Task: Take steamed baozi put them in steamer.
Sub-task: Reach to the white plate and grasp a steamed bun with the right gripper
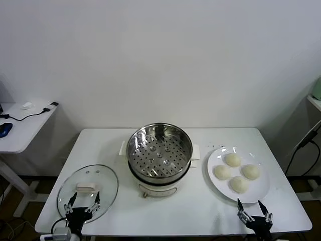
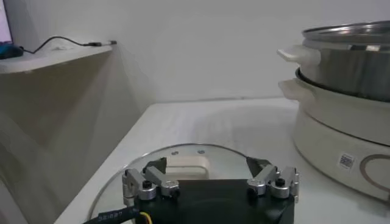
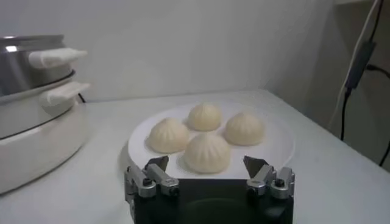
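Looking down from the head, the steamer (image 1: pixel 159 153) sits mid-table, four buns (image 1: pixel 236 173) on a plate (image 1: pixel 261 191) at its three o'clock. Left wrist: left gripper (image 2: pixel 210 173) gapes, empty, over a glass lid (image 2: pixel 116 176). Right wrist: right gripper (image 3: pixel 208 171) gapes, empty, before the buns (image 3: pixel 206 152).

Light is being reflected off the round, shiny stainless-steel steamer (image 1: pixel 159 153); a matt, smooth finish is being shown by the cream-white dough baozi (image 3: pixel 207 152) on the glossy white plate (image 3: pixel 275 149).
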Action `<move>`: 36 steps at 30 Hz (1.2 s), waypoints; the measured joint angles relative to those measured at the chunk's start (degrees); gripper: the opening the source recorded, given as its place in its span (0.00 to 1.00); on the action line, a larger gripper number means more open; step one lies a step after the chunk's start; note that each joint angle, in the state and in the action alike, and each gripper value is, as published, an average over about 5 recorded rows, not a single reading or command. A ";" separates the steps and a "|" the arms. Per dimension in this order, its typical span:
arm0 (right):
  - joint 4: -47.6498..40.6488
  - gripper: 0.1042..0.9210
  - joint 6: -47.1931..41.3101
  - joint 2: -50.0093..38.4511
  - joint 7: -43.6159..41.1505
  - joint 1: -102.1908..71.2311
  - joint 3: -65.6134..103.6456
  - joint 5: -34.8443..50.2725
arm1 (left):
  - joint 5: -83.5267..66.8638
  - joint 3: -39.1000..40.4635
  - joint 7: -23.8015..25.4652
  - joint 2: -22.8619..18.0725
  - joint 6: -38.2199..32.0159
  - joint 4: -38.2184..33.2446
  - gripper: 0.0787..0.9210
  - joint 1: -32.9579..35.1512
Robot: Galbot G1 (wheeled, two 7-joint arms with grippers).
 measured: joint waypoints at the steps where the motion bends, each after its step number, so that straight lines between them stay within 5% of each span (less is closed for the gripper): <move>1: -0.04 0.88 -0.61 -0.37 0.04 0.72 0.07 -0.18 | 0.00 0.02 0.03 0.00 0.00 -0.06 0.88 0.04; 14: -8.86 0.88 -14.69 -16.98 -9.79 28.97 -8.37 -2.17 | -0.40 0.46 0.16 -0.40 -0.14 -1.68 0.88 -0.11; 25: -24.03 0.88 -7.98 -34.22 -40.89 57.70 -34.87 -10.14 | -0.21 1.06 0.06 -1.26 -0.82 -2.52 0.88 0.10; 36: -38.00 0.88 -0.58 -37.81 -65.30 87.58 -66.54 -17.81 | 0.41 1.29 0.03 -2.04 -0.92 -2.71 0.88 0.13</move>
